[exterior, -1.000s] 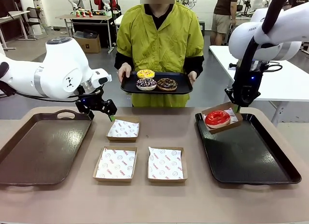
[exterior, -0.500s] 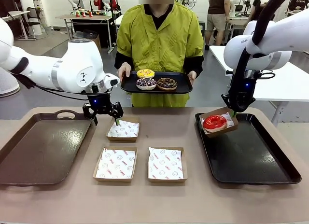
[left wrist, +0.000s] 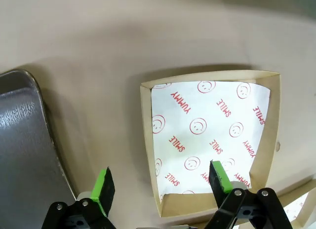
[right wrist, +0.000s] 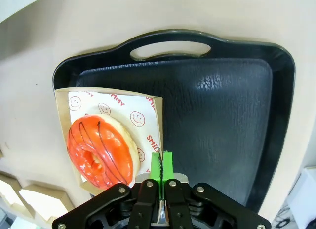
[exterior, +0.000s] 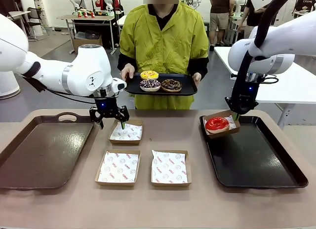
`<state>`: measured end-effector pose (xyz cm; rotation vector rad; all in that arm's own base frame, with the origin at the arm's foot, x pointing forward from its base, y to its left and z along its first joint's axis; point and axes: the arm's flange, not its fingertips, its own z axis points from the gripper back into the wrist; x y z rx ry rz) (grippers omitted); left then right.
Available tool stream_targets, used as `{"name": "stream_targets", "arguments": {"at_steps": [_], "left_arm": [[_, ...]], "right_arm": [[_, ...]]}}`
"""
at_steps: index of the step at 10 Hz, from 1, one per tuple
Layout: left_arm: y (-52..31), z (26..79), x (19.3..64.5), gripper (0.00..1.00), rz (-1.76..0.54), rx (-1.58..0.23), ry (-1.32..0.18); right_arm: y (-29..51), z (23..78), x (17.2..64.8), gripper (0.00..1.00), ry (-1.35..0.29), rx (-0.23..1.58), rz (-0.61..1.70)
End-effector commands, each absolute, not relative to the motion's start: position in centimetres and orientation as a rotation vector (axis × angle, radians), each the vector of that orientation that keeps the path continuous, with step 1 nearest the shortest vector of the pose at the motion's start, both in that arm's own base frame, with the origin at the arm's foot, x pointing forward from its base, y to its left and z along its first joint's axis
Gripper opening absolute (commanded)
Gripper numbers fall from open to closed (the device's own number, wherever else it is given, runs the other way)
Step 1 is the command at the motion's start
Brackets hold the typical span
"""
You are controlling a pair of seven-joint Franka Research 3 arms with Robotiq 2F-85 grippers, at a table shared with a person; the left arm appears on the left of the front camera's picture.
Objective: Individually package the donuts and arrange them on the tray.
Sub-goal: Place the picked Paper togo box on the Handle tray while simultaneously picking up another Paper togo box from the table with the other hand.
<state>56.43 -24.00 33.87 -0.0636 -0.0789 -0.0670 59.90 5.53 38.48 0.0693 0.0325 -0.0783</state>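
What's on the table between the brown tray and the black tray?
Three empty paper-lined boxes: one farther back, two in front; front view.

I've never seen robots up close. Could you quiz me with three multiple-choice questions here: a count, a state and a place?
1. How many donuts lie on the tray the person holds? A two; B three; C five.
2. The left gripper near an empty box is: A open; B shut on the box; C shut on a donut.
3. Where is the red donut? A on the person's tray; B in the left gripper; C in a box gripped by the right gripper over the black tray.
Answers: 1 B, three sit together; 2 A, its jaws stand wide apart; 3 C, the shut jaws pinch that box's wall.
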Motion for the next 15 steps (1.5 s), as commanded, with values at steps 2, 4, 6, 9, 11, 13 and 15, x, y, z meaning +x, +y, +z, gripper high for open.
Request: {"name": "stream_targets", "arguments": {"at_steps": [2, 4, 6, 9, 11, 13, 15], "left_arm": [[-24.3, 33.3, 57.5, 1.0, -0.045, -0.02, -0.071], [-24.2, 33.0, 57.8, 1.0, -0.04, -0.019, -0.065], [-24.2, 33.1, 57.8, 1.0, -0.042, -0.032, -0.082], [-24.2, 33.1, 58.0, 0.0, -0.045, -0.041, -0.076], [-24.2, 33.1, 58.1, 0.0, -0.047, -0.037, -0.072], [-24.1, 33.0, 58.1, 0.0, -0.048, -0.036, -0.068], [-24.1, 33.1, 58.1, 0.0, -0.051, -0.036, -0.067]], "right_arm": [[5.2, 38.3, 61.1, 0.01, 0.041, 0.099, -0.074], [5.1, 38.0, 61.3, 0.01, 0.049, 0.106, -0.069], [5.0, 37.8, 61.4, 0.01, 0.063, 0.11, -0.048], [4.9, 37.5, 61.5, 1.0, 0.082, 0.115, -0.043], [4.7, 37.4, 61.6, 1.0, 0.089, 0.12, -0.048], [4.6, 37.4, 61.7, 1.0, 0.096, 0.128, -0.05], [4.5, 37.4, 61.7, 1.0, 0.101, 0.135, -0.049]]}}
